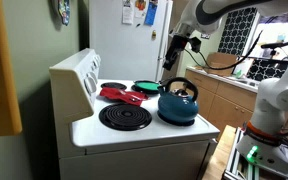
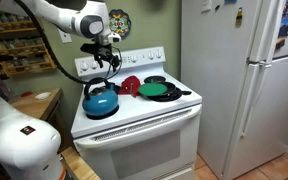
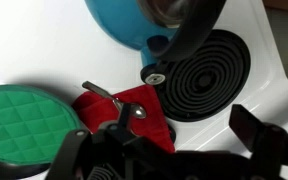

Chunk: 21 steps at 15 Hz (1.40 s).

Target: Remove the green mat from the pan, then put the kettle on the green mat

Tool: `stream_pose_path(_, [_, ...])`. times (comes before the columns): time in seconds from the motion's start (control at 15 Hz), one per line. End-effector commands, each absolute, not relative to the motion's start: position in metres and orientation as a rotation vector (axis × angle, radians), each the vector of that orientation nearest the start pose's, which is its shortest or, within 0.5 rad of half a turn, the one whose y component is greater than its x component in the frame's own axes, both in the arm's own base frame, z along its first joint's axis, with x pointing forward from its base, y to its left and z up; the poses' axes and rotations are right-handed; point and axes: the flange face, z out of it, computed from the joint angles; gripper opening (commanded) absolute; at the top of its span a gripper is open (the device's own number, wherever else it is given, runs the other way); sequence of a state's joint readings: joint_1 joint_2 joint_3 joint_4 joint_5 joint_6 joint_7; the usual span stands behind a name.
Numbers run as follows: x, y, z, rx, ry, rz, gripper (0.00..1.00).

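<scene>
Wrist view crops the kettle (image 3: pixel 119 25) and the green mat (image 3: pixel 24 120).

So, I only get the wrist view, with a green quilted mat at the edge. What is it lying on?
Observer: The green mat lies in a dark pan on the stove.
Operator: And how high is the pincer?
Observer: The pincer hangs in the air over the kettle, touching nothing.
Operator: What's beside the stove?
Observer: A white fridge.
</scene>
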<state>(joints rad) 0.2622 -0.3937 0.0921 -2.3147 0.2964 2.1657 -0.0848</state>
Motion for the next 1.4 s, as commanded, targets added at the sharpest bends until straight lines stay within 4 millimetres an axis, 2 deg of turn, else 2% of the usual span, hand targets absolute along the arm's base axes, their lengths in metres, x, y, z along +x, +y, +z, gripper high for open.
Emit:
stream_pose_path(0.0, [0.423, 0.172, 0.521, -2.835, -0.428, -0.304, 1.0])
stream_pose_path(0.73, [0.423, 0.172, 0.521, -2.835, -0.428, -0.303, 1.0])
stream_pose_path(0.93, [0.435, 0.163, 0.519, -2.986, -0.463, -0.201, 1.0])
stream_pose_path(1.2, [0.46, 0.149, 0.501, -3.162, -0.54, -0.011, 1.0])
stream_pose_path(1.33, [0.478, 0.143, 0.496, -3.27, -0.601, -0.049, 1.0])
